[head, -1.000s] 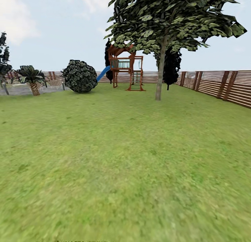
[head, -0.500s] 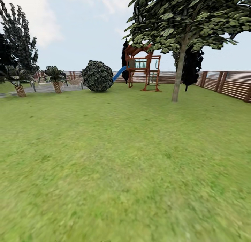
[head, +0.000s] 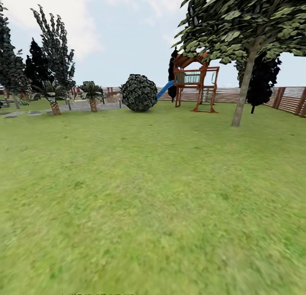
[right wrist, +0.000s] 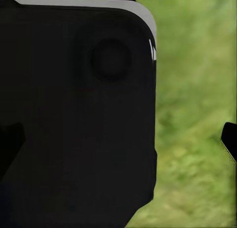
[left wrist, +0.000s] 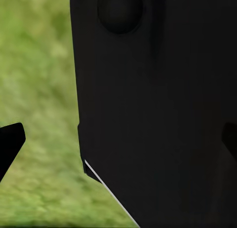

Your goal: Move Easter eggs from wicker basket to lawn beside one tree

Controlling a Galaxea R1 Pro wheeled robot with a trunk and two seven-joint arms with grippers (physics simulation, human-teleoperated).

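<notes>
The lawn point(head: 148, 193) spreads wide and green in the head view. A tall tree point(head: 243, 93) with a leaning grey-brown trunk and bright-green canopy stands at the far right. The Easter eggs and the wicker basket are out of view. In the left wrist view, my left gripper point(left wrist: 118, 144) is open, its dark fingertips point(left wrist: 10, 145) far apart over grass, with a black part of the robot's body behind. In the right wrist view, my right gripper point(right wrist: 118, 139) is likewise open and holds nothing, its fingertips point(right wrist: 230, 140) wide apart.
A wooden playset point(head: 196, 86) with a blue slide stands at the back beside a round dark shrub point(head: 139, 92). Low palm-like plants point(head: 92, 94) and dark thin trees point(head: 53, 48) line the far left. A brown slat fence point(head: 293, 100) closes the right side.
The whole head view has swung to the left, so tree, playset and shrub sit further right in the picture. More dark trees and palms have come in at the left.
</notes>
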